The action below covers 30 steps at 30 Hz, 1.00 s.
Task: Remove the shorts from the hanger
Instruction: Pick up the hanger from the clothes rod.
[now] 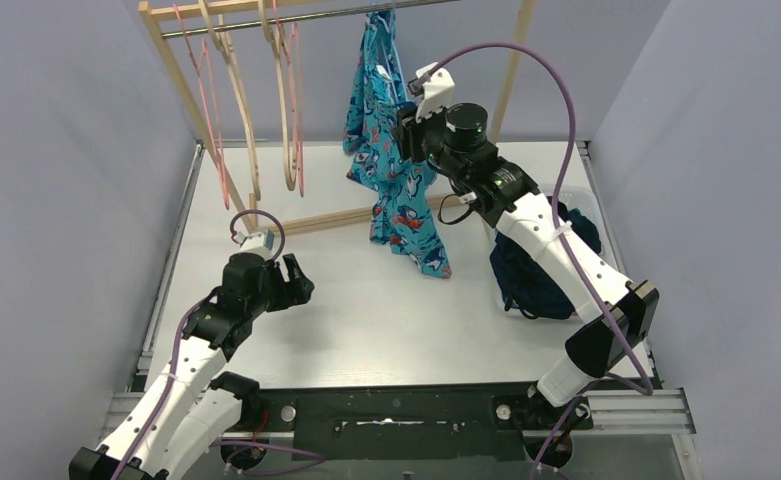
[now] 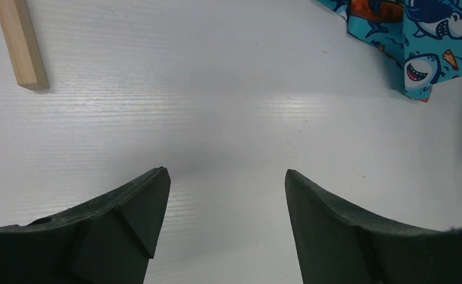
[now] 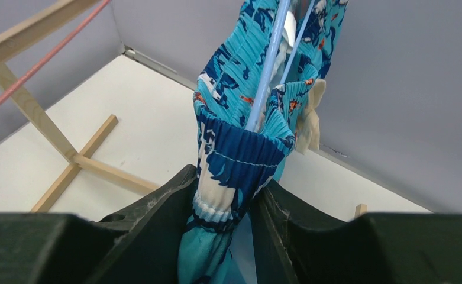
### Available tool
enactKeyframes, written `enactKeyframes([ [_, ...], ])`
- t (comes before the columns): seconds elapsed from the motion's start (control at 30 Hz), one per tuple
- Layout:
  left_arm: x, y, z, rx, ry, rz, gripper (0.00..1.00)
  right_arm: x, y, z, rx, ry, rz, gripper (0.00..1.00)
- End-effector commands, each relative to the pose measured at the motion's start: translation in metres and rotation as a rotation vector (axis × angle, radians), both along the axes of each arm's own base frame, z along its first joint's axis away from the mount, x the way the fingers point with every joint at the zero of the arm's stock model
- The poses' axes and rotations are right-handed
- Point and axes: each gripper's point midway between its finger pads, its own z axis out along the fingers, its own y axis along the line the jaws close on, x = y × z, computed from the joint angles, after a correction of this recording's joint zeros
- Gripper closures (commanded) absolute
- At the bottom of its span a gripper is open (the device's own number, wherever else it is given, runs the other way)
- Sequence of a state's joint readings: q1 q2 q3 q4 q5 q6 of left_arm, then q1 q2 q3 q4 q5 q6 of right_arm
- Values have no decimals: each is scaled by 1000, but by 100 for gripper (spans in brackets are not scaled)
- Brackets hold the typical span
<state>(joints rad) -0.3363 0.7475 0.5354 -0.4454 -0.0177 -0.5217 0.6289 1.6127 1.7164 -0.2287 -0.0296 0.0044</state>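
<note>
I have open table [image 1: 366, 310] ahead of my left gripper [image 2: 227, 177], its jaws apart over bare surface, with a rack [image 2: 21, 44] foot at the left edge of its view. The teal shorts [image 1: 396, 190] hang from the rail [image 1: 296, 18] at the back, near the wall. My right gripper [image 3: 225, 189] is clamped on their waistband. Its wrist view shows the blue hanger [image 3: 267, 71] running down into that waistband.

White-shelled arms [image 1: 551, 235], black joints [image 1: 241, 280], looping purple cables [image 1: 511, 45], matte black end effector fingers [image 2: 128, 219]
</note>
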Motion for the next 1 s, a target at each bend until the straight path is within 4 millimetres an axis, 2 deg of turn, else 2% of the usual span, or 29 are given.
enactKeyframes([
  [0.0, 13, -3, 23, -32, -85, 7, 29, -16, -19, 103, 195, -268, -25, 100],
  [0.23, 13, -6, 20, -36, -72, -9, 29, -18, -18, 115, 237, -288, -15, 100],
  [0.5, 13, -4, 25, -39, -95, 1, 29, -25, -23, 140, 283, -370, -17, 100],
  [0.7, 13, -4, 25, -39, -95, 1, 29, -26, -32, 152, 233, -398, -48, 100],
  [0.83, 13, -3, 25, -38, -95, 2, 29, -24, -30, 134, 168, -319, -45, 100],
  [0.97, 13, -3, 25, -38, -98, 5, 29, -42, -31, 105, 155, -200, -17, 100],
])
